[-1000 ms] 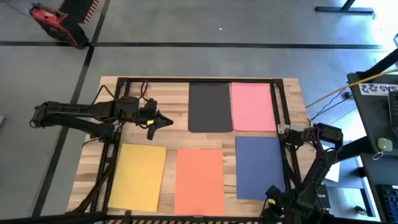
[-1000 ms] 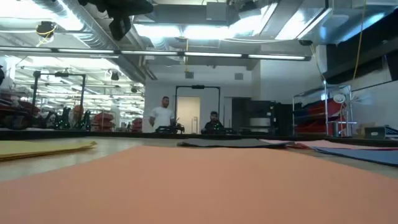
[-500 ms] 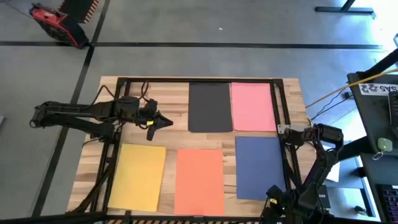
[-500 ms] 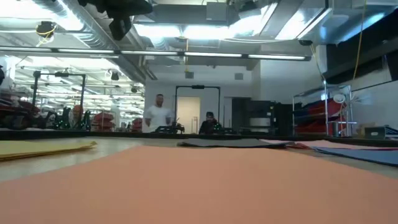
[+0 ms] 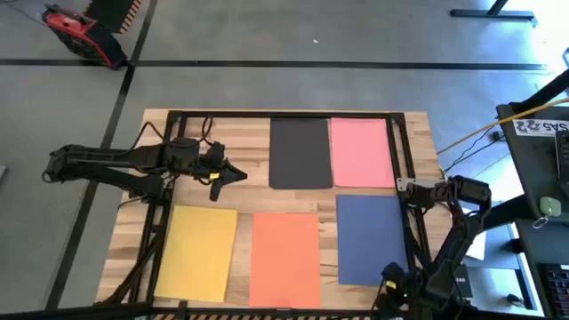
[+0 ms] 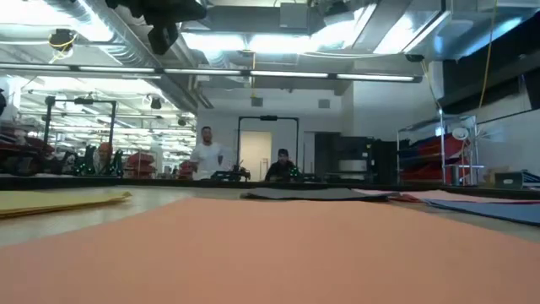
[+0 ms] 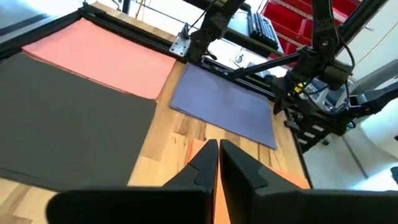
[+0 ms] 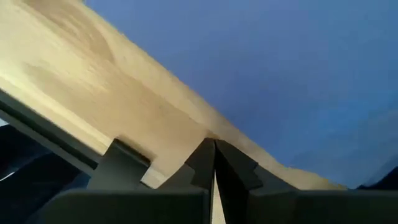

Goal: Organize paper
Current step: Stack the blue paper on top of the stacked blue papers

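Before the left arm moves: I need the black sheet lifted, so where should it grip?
Probably the black sheet's left long edge, from the bare wood beside the left gripper. It lies flat, and the pink sheet sits close along its right side.

— What's on the bench?
— I see a wooden table (image 5: pixel 244 196) with five sheets flat on it: black sheet (image 5: pixel 300 153) and pink sheet (image 5: pixel 361 152) touching, just ahead of my left gripper (image 5: pixel 238 174).
— The rest?
— Yellow sheet (image 5: pixel 197 252), orange sheet (image 5: pixel 285 258), and blue sheet (image 5: pixel 372 237) by my right gripper (image 5: pixel 388 277).

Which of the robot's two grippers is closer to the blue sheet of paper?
The right. The right gripper sits low at the blue sheet's near corner, by the table edge. The left gripper hovers over bare wood, left of the black sheet.
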